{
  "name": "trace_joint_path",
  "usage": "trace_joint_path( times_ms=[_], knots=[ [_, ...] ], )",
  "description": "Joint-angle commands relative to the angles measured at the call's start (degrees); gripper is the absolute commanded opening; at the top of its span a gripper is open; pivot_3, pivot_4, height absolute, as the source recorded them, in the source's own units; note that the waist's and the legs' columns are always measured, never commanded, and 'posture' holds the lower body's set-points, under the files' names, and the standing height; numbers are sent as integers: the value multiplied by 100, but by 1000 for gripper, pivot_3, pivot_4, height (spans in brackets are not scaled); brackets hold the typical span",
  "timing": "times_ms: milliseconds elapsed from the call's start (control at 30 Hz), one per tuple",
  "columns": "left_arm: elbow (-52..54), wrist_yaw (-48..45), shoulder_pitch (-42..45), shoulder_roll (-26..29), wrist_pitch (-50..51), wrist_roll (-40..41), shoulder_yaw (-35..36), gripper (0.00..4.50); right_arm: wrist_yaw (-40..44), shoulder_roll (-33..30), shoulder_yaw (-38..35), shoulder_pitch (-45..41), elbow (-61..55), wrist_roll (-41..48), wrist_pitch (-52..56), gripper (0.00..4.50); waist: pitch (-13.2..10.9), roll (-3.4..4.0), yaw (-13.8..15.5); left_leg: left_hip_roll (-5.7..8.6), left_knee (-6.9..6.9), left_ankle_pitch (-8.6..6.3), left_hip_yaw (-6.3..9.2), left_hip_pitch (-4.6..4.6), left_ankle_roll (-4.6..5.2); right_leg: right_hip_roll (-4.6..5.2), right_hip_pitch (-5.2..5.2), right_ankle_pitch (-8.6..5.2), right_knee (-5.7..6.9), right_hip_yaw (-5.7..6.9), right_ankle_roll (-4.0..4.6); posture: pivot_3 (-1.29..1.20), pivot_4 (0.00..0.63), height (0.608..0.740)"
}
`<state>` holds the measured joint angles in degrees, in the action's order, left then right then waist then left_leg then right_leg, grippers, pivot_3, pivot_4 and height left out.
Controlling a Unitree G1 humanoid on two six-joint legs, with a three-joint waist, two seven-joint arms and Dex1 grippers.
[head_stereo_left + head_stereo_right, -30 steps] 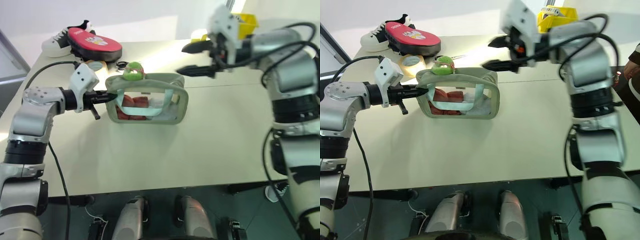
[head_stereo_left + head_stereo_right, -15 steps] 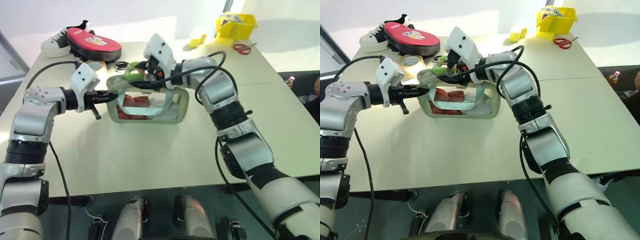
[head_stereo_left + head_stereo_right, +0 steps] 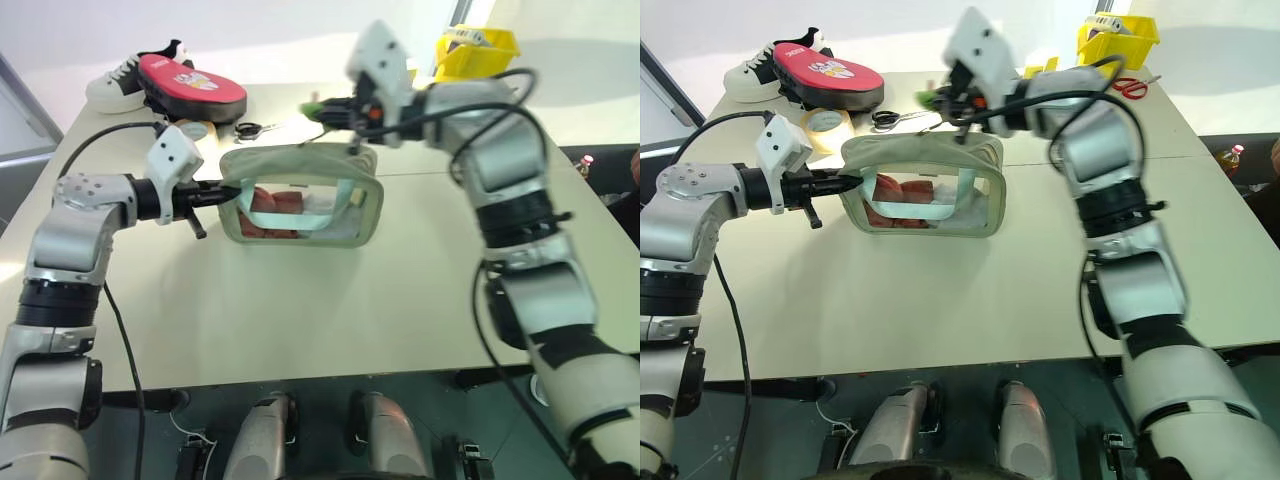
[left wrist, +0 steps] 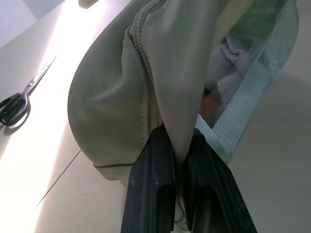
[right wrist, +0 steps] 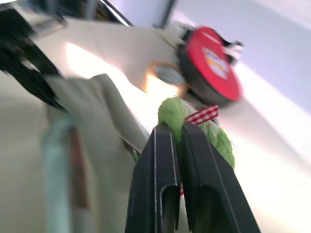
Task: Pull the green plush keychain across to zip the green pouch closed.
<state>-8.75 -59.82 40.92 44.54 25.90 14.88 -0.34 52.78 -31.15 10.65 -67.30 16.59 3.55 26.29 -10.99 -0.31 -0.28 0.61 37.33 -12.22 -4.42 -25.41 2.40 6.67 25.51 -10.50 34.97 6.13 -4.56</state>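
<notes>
Between the two sets of jaws, the green pouch (image 3: 300, 196) rests on the counter (image 3: 330, 300), its end fabric clamped by the left gripper (image 4: 179, 145) as anchor, while the right gripper (image 5: 181, 133), closed on the green plush keychain (image 5: 192, 119), can draw the zip across.

Upright green pouch (image 3: 300, 195), fuzzy keychain (image 5: 194, 119) aloft

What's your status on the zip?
Left tool shut on green pouch end. Right tool shut on green plush keychain. Path clear.
</notes>
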Motion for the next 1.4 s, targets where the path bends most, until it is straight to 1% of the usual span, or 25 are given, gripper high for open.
trace_joint_path(
  times_ms=[33,133,200,267,333,433,533,700,800,900,933,1000,1033,1067,1100,1133,1167,1200,1233,1300,1333,1367,1400],
  knots=[
    [114,-19,-10,65,-14,35,94,0,-129,-677,-107,322,-530,-457,-245,98,0,0,-16,0,-2,0,-1,0,0,1,0,0,-1,0,0,0,150,740],
    [121,-20,-32,68,4,47,85,0,-289,-1078,-135,728,-794,-723,-300,98,0,0,-41,-1,-4,1,-3,1,0,2,2,0,0,0,-1,0,150,740],
    [120,-19,-25,70,17,53,81,0,-484,-1180,-166,1008,-882,-866,-327,98,0,0,-54,-4,-4,1,-5,2,-1,1,3,0,1,-1,-1,0,150,740],
    [127,-15,-11,69,36,57,72,0,-721,-1153,-184,1301,-949,-965,-294,98,0,0,-48,-7,-4,1,-6,3,-1,-2,3,0,0,-1,-1,0,150,740],
    [152,-17,-2,73,62,69,66,0,-944,-985,-183,1724,-1011,-952,-195,98,0,-2,-39,-7,-3,1,-6,2,-1,-1,3,0,0,-1,-1,0,150,740],
    [190,-29,11,88,115,94,46,0,-1390,-395,-107,2502,-839,-837,-50,98,7,-14,-36,-7,-2,1,-4,4,0,-1,-2,0,-1,-1,-1,0,150,740],
    [240,-43,-9,115,162,108,51,0,-1642,107,24,2958,-681,-855,-29,98,6,-11,-39,-8,-2,2,-5,4,0,-3,-2,0,1,-1,-1,0,150,740],
    [333,-43,-44,165,250,123,80,0,-1887,652,25,3061,-598,-781,107,98,7,-14,-50,-10,2,2,-2,9,0,-12,-6,-1,2,-2,-1,0,150,740],
    [390,-30,-61,180,301,133,91,0,-1858,762,-127,2945,-713,-627,257,98,7,-13,-55,-12,1,2,-2,9,0,-13,-6,-3,2,-3,3,0,150,740],
    [415,-13,-67,186,319,134,97,0,-1649,584,-334,2786,-792,-449,338,1031,7,-13,-48,-11,1,2,-2,9,0,-13,-5,-3,2,-3,3,0,150,740],
    [422,-7,-67,187,327,136,97,0,-1563,473,-393,2720,-804,-417,354,1609,7,-13,-48,-11,1,2,-2,8,0,-12,-5,-4,2,-3,5,0,150,740],
    [434,10,-77,184,337,137,100,0,-1395,132,-532,2526,-744,-397,335,2577,6,-12,-46,-11,1,2,-2,8,0,-12,-4,-4,1,-3,6,0,150,740],
    [436,16,-88,181,340,139,104,0,-1270,-135,-610,2395,-653,-403,283,3066,6,-11,-44,-11,1,2,-2,7,0,-12,-4,-5,0,-3,6,0,150,740],
    [435,11,-94,174,359,156,110,0,-972,-485,-682,2263,-575,-345,269,3525,1,-7,-35,-11,1,2,-2,7,0,-12,-3,-5,0,-3,7,0,150,740],
    [436,1,-101,174,381,176,118,0,-661,-781,-731,2167,-533,-247,279,4084,-1,-6,-22,-9,1,2,-3,5,0,-10,-2,-6,0,-3,7,0,150,740],
    [437,-6,-106,176,396,193,122,0,-448,-973,-748,2106,-504,-162,287,4464,-1,-7,-17,-8,2,1,-3,4,1,-7,-1,-10,-1,-3,15,0,150,740],
    [426,-21,-104,183,441,241,149,758,-50,-1233,-776,2068,-594,21,375,4500,-1,-7,-20,-8,1,1,-3,3,2,-7,-2,-11,-5,-3,15,0,150,740],
    [419,-29,-103,191,472,275,167,984,206,-1393,-788,2046,-657,145,432,4500,-1,-7,-23,-8,-1,0,-2,4,2,-7,-2,-11,-7,-3,15,0,150,740],
    [421,-81,-107,226,525,357,225,1378,677,-1614,-864,2035,-860,474,644,4500,0,-9,-28,-8,-5,0,-2,4,2,-8,-2,-12,-10,-3,14,0,150,740],
    [425,-179,-88,327,686,522,374,2401,1366,-1926,-1003,1993,-1277,1069,1091,4500,-1,-10,-58,-12,-8,0,-1,5,2,-10,-3,-11,-13,-2,12,0,150,740],
    [426,-224,-86,379,748,589,437,2934,1548,-2013,-1044,1978,-1441,1266,1249,4500,-3,-11,-74,-15,-9,0,-2,5,2,-7,-1,-7,-13,-4,5,0,150,740],
    [412,-289,-64,468,825,668,534,3579,1612,-2034,-1102,1923,-1600,1455,1443,4500,-3,-11,-77,-20,-8,0,-3,5,2,-8,2,-4,-12,-4,0,0,150,740],
    [361,-314,17,576,978,780,677,3941,1616,-2021,-1171,1841,-1758,1644,1679,4500,-3,-11,-79,-22,-8,0,-3,6,2,-9,1,-4,-11,-4,0,0,150,740]
  ],
)
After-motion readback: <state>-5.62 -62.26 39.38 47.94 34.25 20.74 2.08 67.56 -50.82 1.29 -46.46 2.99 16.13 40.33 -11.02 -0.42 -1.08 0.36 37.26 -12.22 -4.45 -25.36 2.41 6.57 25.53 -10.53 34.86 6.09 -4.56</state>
